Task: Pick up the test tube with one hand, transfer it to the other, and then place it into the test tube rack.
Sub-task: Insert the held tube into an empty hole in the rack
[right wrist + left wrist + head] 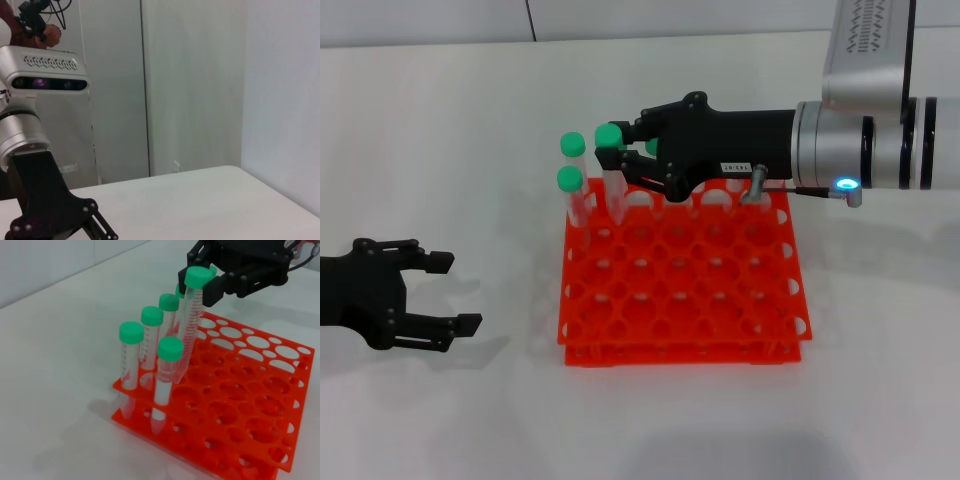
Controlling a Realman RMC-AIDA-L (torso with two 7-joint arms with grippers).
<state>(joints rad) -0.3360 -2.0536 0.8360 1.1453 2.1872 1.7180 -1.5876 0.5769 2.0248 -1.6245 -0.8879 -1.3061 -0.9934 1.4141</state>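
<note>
The orange-red test tube rack (pixel 682 300) stands mid-table. My right gripper (pixel 617 152), black with a white label, reaches over the rack's back left corner. It is shut on the green cap end of a clear test tube (pixel 616 195). In the left wrist view the held tube (pixel 190 325) leans, its lower end above the rack (pixel 240 405) holes, under the right gripper (pixel 201 284). Several other green-capped tubes (pixel 151 316) stand in the holes around it. My left gripper (pixel 458 292) is open and empty, low over the table to the left of the rack.
White table (pixel 440 130) all around the rack. The standing tubes (pixel 570 180) crowd the rack's back left corner; the other holes are open. The right wrist view shows my left arm (pixel 30 150) and a wall.
</note>
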